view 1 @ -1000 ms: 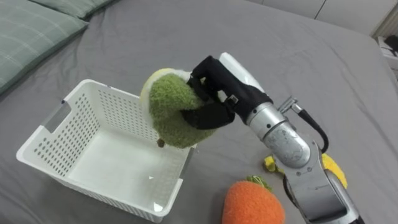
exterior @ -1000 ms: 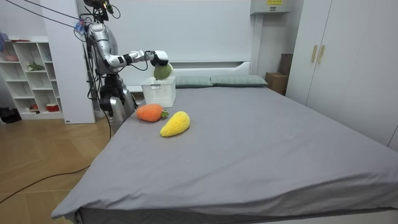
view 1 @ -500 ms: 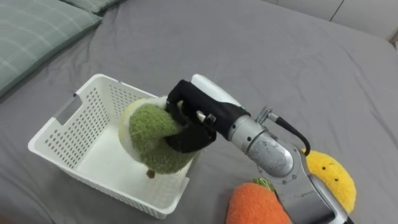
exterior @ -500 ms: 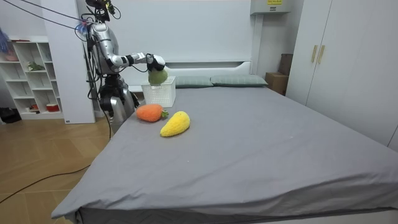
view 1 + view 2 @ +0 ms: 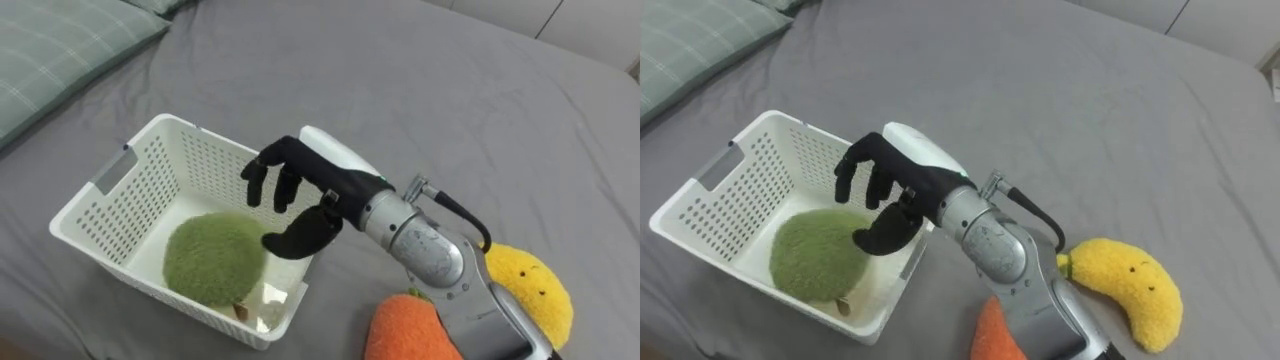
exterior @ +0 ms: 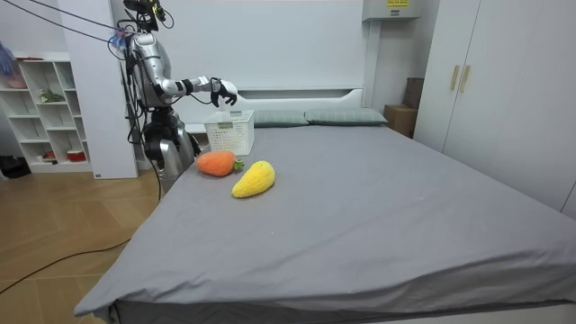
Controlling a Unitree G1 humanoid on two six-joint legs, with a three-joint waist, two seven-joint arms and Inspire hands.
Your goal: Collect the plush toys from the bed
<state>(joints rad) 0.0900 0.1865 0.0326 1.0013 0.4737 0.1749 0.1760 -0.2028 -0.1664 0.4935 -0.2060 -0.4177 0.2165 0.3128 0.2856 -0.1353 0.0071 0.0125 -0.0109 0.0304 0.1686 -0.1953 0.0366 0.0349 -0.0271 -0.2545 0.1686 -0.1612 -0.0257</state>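
**Green plush in the basket, right robot hand partly open above it**

The right robot hand (image 5: 312, 182) reaches in from 5 o'clock in the eye views and hangs over the 3 o'clock rim of a white perforated basket (image 5: 148, 180). Its dark fingers (image 5: 256, 184) are slightly open and droop loosely towards the basket, with the thumb (image 5: 300, 236) pointing inward below them. It holds nothing.

The round green plush toy (image 5: 212, 258) lies on the basket's floor, towards the 5 o'clock corner. It sits just under the robot hand but apart from it. A small brown stub shows at the toy's near edge.

Two more toys lie on the grey bed (image 5: 450, 100), outside the basket. An orange plush toy (image 5: 405, 330) with a green tuft is at 5 o'clock from the robot hand, partly behind the forearm. A yellow plush toy (image 5: 530, 292) with a small stitched face lies at 4 o'clock from the robot hand. A green checked pillow (image 5: 60, 50) lies at 10 o'clock from the basket.

In the room view the robot stands beside the bed near its head end. Its arm is stretched out over the basket there, with the orange and yellow toys on the sheet on the near side of the basket. A white shelf unit (image 6: 40, 108) stands at 9 o'clock in that view and a pale wardrobe (image 6: 504, 90) at 3 o'clock.
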